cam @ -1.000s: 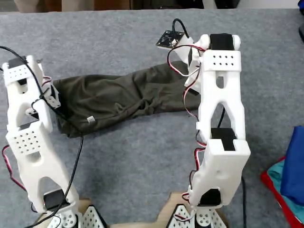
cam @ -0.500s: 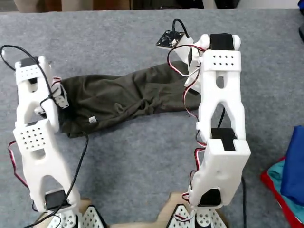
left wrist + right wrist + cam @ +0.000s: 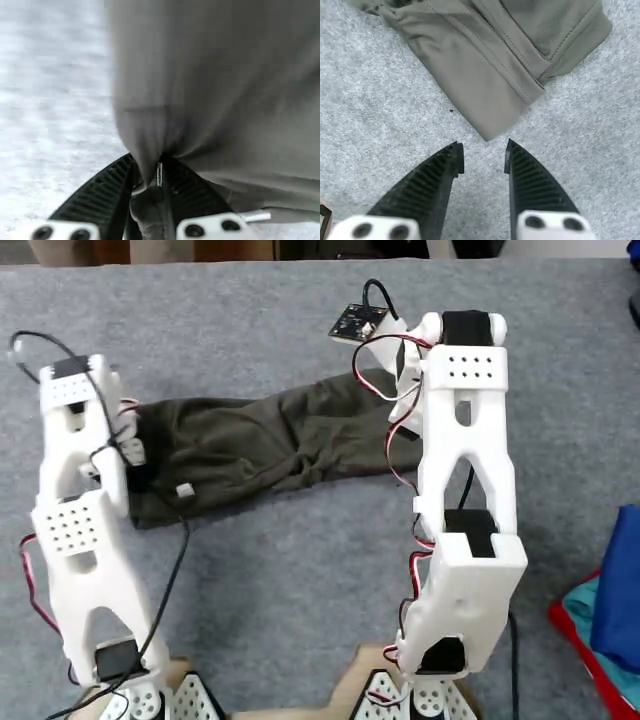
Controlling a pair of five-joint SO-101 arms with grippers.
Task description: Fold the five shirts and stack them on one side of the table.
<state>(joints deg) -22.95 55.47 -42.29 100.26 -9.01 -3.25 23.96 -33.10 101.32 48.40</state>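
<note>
From above, we see the olive shirt (image 3: 250, 445) lying bunched across the grey table (image 3: 250, 570). In the left wrist view, our left gripper (image 3: 159, 172) pinches a fold of it. In the right wrist view, our right gripper (image 3: 482, 155) is spread just short of a shirt corner. With only one pinch, we judge the fabric could slip free or drag crooked.

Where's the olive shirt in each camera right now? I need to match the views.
High view: olive shirt stretched across the grey table between both arms.
Left wrist view: olive shirt pinched in the left gripper.
Right wrist view: its hemmed corner just ahead of the open right gripper.
Shared landmark: the grey table.
</note>
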